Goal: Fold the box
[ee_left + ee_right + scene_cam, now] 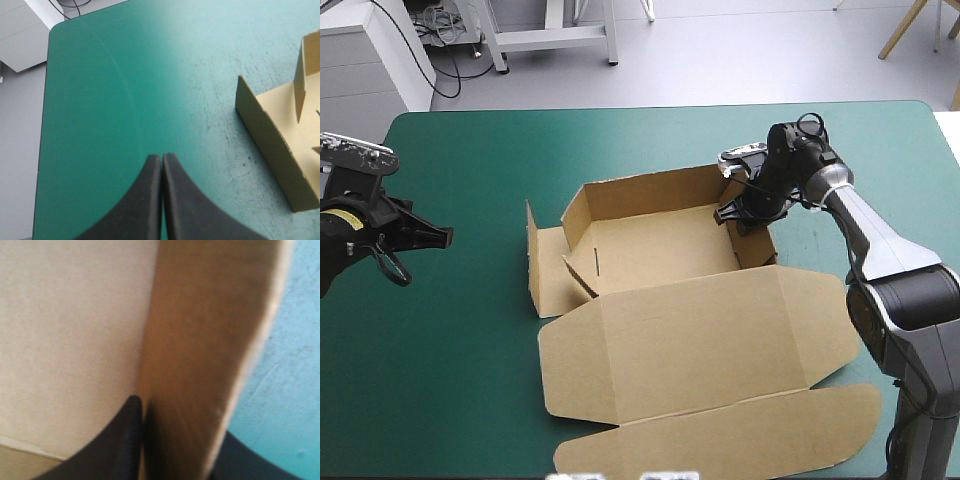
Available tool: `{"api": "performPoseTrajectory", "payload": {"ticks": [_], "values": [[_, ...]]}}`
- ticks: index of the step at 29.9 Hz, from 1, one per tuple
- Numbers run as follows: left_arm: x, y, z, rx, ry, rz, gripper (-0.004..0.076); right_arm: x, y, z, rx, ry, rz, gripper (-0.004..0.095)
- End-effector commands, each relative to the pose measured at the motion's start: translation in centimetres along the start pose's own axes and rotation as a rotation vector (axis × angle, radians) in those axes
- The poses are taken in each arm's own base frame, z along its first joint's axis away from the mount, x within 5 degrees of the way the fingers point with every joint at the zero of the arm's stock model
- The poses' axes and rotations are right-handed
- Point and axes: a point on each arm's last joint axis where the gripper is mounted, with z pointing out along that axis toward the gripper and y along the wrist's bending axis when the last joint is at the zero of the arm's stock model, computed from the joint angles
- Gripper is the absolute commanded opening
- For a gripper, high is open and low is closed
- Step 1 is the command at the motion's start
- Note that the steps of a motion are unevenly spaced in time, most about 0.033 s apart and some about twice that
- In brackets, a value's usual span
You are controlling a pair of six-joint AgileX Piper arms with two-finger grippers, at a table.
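Box (670, 330) sits mid-table on teal-green cover (470, 350), brown board, part-formed: back wall up, R wall up, L end wall standing w/ a loose flap angled inside it. Wide lid panel lies flat toward near edge, its front flap flat too. Tray open.

R gripper (738, 215) is at box's R wall, near the far R corner. L gripper (430, 237) is well apart from box, over bare cover by table's L side.

High view gives the whole layout but not the jaws clearly. L wrist view does: L gripper (162, 157) has fingers pressed together in one point, nothing between, w/ the box (272, 135) off to one side showing its L end wall & raw cut edge. R wrist view: R gripper (175, 440) pinches the box wall (200, 340), one black finger (125, 440) inside against pale board, the other outside over the cover.
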Motion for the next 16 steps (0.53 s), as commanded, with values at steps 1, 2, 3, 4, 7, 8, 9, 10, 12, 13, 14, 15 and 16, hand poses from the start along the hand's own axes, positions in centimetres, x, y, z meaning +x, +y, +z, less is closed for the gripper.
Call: {"api": "performPoseTrajectory", "payload": {"ticks": [1, 2, 3, 4, 7, 8, 9, 10, 12, 13, 14, 15, 16], "values": [[-1.0, 0.2, -1.2, -0.015, -0.098, -0.015, -0.001, -0.3, 0.1, -3.4, 0.023, -0.103, -0.006, -0.0011], [-1.0, 0.2, -1.2, -0.015, -0.098, -0.015, -0.001, -0.3, 0.1, -3.4, 0.023, -0.103, -0.006, -0.0006], [-1.0, 0.2, -1.2, -0.017, -0.098, -0.013, -0.001, -0.3, 0.1, -3.5, 0.024, -0.106, -0.007, -0.0011], [-1.0, 0.3, -1.2, -0.022, -0.097, -0.01, -0.001, -0.4, 0.1, -3.6, 0.024, -0.11, -0.005, -0.0019], [-0.9, 0.3, -1.2, -0.022, -0.088, -0.009, -0.001, -0.5, 0.1, -4.5, 0.028, -0.137, 0.008, -0.0019], [-0.9, 0.3, -1.2, -0.027, -0.087, -0.005, -0.001, -0.5, 0.2, -5.0, 0.03, -0.15, 0.006, -0.0019], [-0.9, 0.4, -1.1, -0.03, -0.085, -0.003, -0.001, -0.5, 0.3, -5.8, 0.033, -0.171, 0.004, -0.0019], [-0.9, 0.4, -1.1, -0.039, -0.083, 0.003, -0.001, -0.5, 0.4, -6.6, 0.037, -0.192, 0.0, -0.0019], [-0.9, 0.6, -1.1, -0.061, -0.079, 0.019, -0.001, -0.2, 0.4, -8.5, 0.061, -0.234, -0.011, -0.0019], [-0.8, 0.8, -1.0, -0.074, -0.073, 0.028, -0.001, 0.1, 0.5, -9.6, 0.081, -0.257, -0.021, -0.0019], [-0.7, 0.9, -0.9, -0.093, -0.057, 0.043, -0.001, 0.6, 0.3, -10.9, 0.104, -0.281, -0.025, -0.0019], [-0.6, 1.0, -0.7, -0.105, -0.038, 0.053, -0.001, 0.9, 0.2, -11.9, 0.119, -0.301, -0.026, -0.0019], [-0.5, 1.2, -0.4, -0.119, -0.015, 0.063, -0.001, 1.4, 0.1, -13.2, 0.13, -0.329, -0.03, -0.0019]]}}
